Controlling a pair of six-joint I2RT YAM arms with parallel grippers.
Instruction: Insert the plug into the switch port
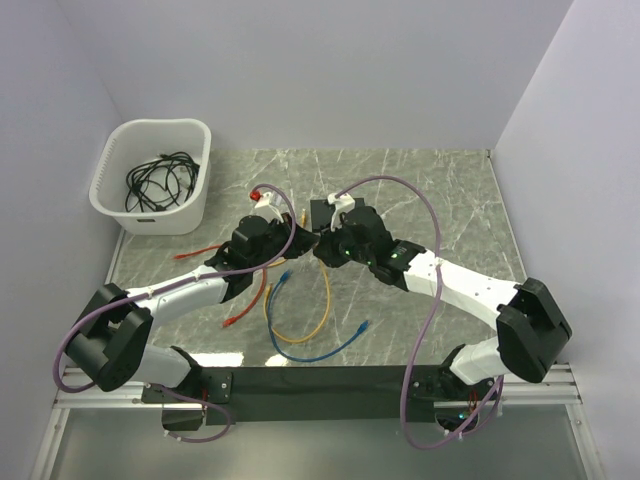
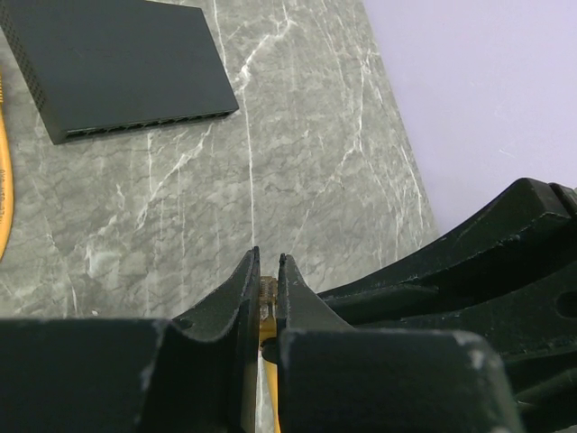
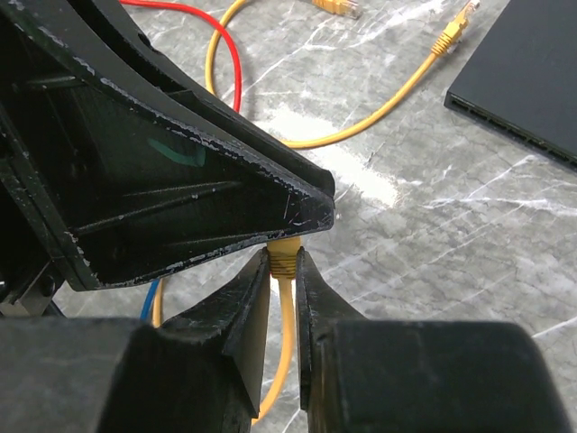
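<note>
The switch (image 2: pixel 117 63) is a flat black box with its socket row facing my left gripper; it also shows in the right wrist view (image 3: pixel 532 81) and half hidden behind the grippers from above (image 1: pixel 320 213). My left gripper (image 2: pixel 268 271) is shut on the clear plug (image 2: pixel 267 293) of a yellow cable (image 1: pixel 325 300), above the table and short of the switch. My right gripper (image 3: pixel 284 266) is shut on the same cable's ribbed yellow boot (image 3: pixel 285 257), right under the left gripper's fingers (image 3: pixel 270 194). Both grippers meet at the table's middle (image 1: pixel 310 247).
A white slotted basket (image 1: pixel 105 190) with black cables stands at the back left. A blue cable (image 1: pixel 330 350), red cables (image 1: pixel 200 250) and another yellow plug (image 3: pixel 455 27) lie on the marble top. Walls close in left, back and right.
</note>
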